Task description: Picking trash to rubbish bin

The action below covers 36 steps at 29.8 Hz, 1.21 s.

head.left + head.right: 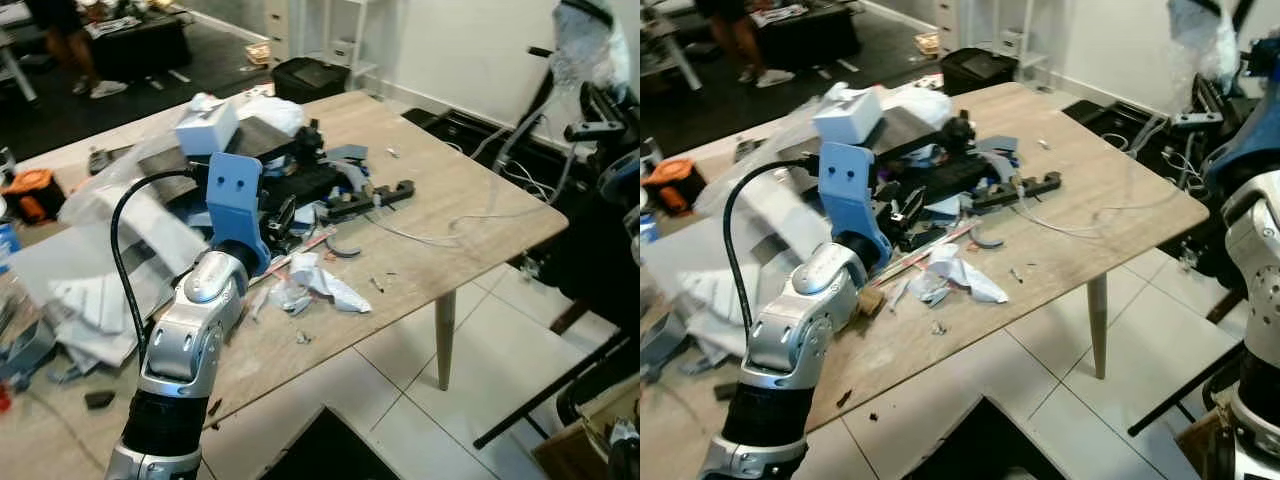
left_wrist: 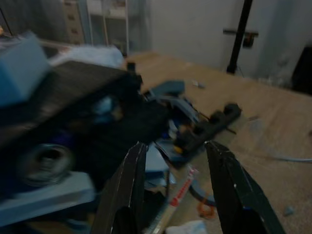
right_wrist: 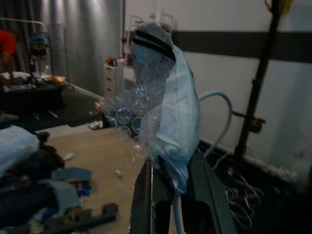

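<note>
left end effector (image 1: 902, 217) over black clutter (image 1: 940, 180) beside crumpled paper (image 1: 958, 277) on wooden table (image 1: 1120, 210)

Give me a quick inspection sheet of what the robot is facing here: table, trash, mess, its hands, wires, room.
Surface: wooden table, right half mostly bare.
Job's things: crumpled paper near the front edge; bubble wrap with a pale bag pinched in the right tool.
Clutter: black and blue parts pile, white box, plastic sheets.
Grippers: left tool open, over the pile's edge beside the paper; right tool shut on the wrap, raised off to the right.
Cables: black cable looping from the left arm; thin wire on the table.
Surroundings: tiled floor, black bin behind the table, a person's legs far back.
</note>
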Motion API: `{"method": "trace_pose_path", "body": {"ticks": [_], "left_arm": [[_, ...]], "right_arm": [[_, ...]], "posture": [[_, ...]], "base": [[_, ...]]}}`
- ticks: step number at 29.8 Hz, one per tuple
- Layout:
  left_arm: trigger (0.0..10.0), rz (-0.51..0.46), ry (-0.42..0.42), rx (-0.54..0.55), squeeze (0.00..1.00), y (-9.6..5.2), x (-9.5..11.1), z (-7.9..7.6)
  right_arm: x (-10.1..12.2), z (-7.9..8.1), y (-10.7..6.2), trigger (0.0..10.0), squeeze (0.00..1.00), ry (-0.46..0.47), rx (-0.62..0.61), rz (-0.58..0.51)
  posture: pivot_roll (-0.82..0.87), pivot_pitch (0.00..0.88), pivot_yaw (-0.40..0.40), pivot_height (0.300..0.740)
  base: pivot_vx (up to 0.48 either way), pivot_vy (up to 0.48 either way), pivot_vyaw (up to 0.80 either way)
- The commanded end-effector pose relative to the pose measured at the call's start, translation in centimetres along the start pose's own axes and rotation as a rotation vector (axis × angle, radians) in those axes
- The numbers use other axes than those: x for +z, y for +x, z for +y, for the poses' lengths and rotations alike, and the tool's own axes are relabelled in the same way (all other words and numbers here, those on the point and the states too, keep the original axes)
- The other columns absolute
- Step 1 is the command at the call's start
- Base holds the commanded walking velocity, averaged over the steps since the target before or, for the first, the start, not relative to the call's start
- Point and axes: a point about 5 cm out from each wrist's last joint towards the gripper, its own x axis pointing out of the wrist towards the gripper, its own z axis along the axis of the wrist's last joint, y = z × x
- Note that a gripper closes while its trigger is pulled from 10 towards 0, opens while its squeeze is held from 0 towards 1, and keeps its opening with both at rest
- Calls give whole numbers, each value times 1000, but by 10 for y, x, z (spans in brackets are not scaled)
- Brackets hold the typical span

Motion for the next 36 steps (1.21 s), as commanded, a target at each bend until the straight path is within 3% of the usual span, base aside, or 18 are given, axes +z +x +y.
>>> {"method": "trace_pose_path", "body": {"ticks": [1,9,14,16,20,36], "left_arm": [[10000,-9,-12,-39,0,-1,2,-4],[10000,-27,-30,-91,0,-3,6,-10],[10000,-36,-51,-115,0,-4,7,-12],[10000,-31,-55,-141,0,-5,5,-16],[10000,-16,-60,-182,0,-6,2,-24],[10000,22,-15,-139,0,-7,-7,-20]], "right_arm": [[12,-13,-1,10000,0,-27,-44,-34],[20,-22,1,10000,0,-56,-77,-59],[29,-36,0,10000,0,-104,-128,-79],[31,-45,-2,10000,0,-171,-183,-63],[23,-48,-6,10000,0,-158,-226,-31],[-19,-40,-16,10000,0,-39,-209,70]], "posture": [[-10,105,63,740],[-6,105,56,740],[-8,101,59,740],[-11,99,63,740],[-21,97,76,740],[-18,111,80,740]], "base": [[0,0,-800],[0,0,-800],[0,0,-800],[0,0,-800],[0,0,-800],[0,0,-695]]}}
